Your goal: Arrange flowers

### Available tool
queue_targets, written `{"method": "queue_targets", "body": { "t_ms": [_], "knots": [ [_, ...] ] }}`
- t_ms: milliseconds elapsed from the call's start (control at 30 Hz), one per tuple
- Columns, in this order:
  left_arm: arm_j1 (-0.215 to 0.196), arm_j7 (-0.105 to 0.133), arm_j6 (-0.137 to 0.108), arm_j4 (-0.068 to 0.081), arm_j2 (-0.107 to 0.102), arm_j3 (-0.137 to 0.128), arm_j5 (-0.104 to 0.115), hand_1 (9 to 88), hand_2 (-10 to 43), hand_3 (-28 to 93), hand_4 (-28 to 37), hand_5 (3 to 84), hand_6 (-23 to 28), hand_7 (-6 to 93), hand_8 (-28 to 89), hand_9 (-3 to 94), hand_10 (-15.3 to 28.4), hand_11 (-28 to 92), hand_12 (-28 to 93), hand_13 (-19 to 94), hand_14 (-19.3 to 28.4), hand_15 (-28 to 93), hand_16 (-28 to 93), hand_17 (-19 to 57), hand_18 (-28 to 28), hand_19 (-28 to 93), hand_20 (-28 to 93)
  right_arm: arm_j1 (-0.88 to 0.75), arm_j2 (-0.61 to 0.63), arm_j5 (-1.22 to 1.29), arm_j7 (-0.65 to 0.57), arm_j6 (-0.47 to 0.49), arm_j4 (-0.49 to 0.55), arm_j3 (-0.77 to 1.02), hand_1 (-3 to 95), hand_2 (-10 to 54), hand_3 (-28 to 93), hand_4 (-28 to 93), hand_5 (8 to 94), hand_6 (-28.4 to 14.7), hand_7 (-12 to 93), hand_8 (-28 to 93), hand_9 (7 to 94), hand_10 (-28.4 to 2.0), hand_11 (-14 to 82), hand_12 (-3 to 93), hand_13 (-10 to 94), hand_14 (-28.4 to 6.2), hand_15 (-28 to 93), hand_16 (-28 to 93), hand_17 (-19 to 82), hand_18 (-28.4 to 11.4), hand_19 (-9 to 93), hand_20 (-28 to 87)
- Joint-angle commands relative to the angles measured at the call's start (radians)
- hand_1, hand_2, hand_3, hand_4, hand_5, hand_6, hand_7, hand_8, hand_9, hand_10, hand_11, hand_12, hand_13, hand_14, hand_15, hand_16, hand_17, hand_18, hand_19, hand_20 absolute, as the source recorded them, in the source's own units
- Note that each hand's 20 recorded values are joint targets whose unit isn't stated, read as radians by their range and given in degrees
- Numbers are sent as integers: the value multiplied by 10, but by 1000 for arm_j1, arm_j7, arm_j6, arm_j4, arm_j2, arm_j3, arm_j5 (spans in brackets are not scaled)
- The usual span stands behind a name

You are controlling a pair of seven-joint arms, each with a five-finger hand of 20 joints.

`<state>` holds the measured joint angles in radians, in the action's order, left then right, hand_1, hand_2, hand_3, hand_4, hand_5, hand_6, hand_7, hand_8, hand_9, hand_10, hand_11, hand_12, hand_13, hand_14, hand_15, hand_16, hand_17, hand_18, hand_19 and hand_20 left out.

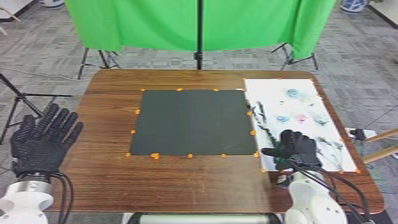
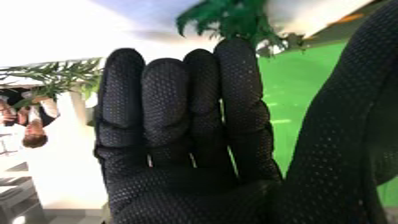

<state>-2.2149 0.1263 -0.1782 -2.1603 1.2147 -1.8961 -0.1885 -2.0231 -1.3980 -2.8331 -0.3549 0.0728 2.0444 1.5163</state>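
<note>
At the table's (image 1: 98, 185) left edge, your left robot hand (image 1: 40, 154) is open, fingers pointing up. Farther right, flowers (image 1: 301, 118) lie on the white sheet (image 1: 265, 87) along the right edge. Your right robot hand (image 1: 303, 154), fingers curled, is over the sheet toward the near right corner.

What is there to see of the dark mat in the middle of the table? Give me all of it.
The dark mat is a plain, oblong, grey-black sheet that looks matte and thin. It lies flat on the brown wooden table. Small orange marks dot its edges and corners. Along its right side runs a white sheet; I can't tell whether they touch.
</note>
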Motion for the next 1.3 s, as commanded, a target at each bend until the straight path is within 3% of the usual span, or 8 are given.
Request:
{"method": "queue_targets", "body": {
  "t_ms": [33, 233, 567, 667, 700, 800, 1133, 1300],
  "knots": [
    [-12, -12, 5, 7, 6, 9, 14, 297, 123, 711, -283, 451, 80, 109, -79, 374, 138, 154, 127, 277, 143, 314, -44, -33, 125, 262, 138, -71, -28, -24, 0, 26, -196, -30, 946, -95, -283, 365, 600, -6, 609, 92, 609, -134, 429, 510, 527, -143, 680, 429, 289, -223, 779, 300],
    [-8, -17, 6, 9, 6, 11, 14, 297, 124, 711, -283, 451, 81, 109, -79, 374, 138, 154, 128, 278, 144, 316, -45, -33, 125, 263, 138, -75, -40, -32, -8, 44, -224, -19, 946, -95, -277, 561, 644, 8, 634, 121, 684, -111, 344, 519, 601, -90, 580, 490, 341, -207, 792, 316],
    [-13, -23, 15, 8, 13, 4, 15, 302, 115, 713, -283, 451, 81, 109, -79, 374, 138, 154, 129, 279, 144, 318, -45, -33, 126, 264, 139, -94, -44, -60, 32, 43, -239, -8, 946, -95, -121, 522, 653, 3, 646, 143, 767, -81, 222, 528, 660, -60, 515, 512, 329, -204, 932, 232],
    [-14, -22, 17, 8, 11, 5, 17, 312, 103, 713, -282, 451, 81, 109, -78, 374, 137, 154, 129, 279, 142, 316, -45, -33, 126, 263, 138, -96, -34, -30, 21, 10, -229, -13, 946, -95, -47, 467, 649, 3, 645, 157, 758, -85, 210, 549, 653, -68, 517, 525, 319, -202, 932, 256],
    [-11, -25, 15, 9, 11, 5, 16, 314, 101, 713, -282, 451, 81, 109, -78, 374, 137, 154, 129, 279, 142, 316, -44, -33, 126, 263, 138, -97, -30, -16, 7, -4, -223, -17, 826, -95, 337, 181, 640, 3, 647, 143, 737, -91, 225, 539, 629, -83, 553, 482, 312, -205, 932, 253],
    [-9, -26, 14, 10, 8, 7, 19, 316, 101, 712, -283, 451, 81, 109, -78, 374, 137, 155, 129, 280, 143, 318, -44, -33, 127, 264, 139, -101, -17, 0, 1, -52, -213, -18, 707, -95, 781, -228, 628, 4, 609, 132, 725, -93, 198, 526, 614, -72, 517, 490, 291, -188, 932, 239],
    [-12, -32, 15, 8, 9, 7, 26, 314, 107, 708, -283, 450, 81, 111, -79, 374, 139, 156, 129, 280, 144, 321, -44, -33, 127, 266, 139, -105, -4, 71, -40, -56, -166, -24, 679, -94, 810, -211, 636, 0, 577, 113, 729, -98, 188, 499, 622, -68, 483, 455, 296, -189, 932, 215],
    [-13, -30, 16, 6, 12, 5, 24, 312, 112, 707, -283, 451, 81, 112, -79, 375, 139, 158, 130, 280, 144, 323, -44, -33, 127, 266, 139, -140, 25, 139, -93, -171, -88, -39, 588, -95, 825, -211, 523, -24, 621, 53, 628, -132, 253, 412, 560, -85, 530, 399, 305, -198, 904, 185]
  ]
}}
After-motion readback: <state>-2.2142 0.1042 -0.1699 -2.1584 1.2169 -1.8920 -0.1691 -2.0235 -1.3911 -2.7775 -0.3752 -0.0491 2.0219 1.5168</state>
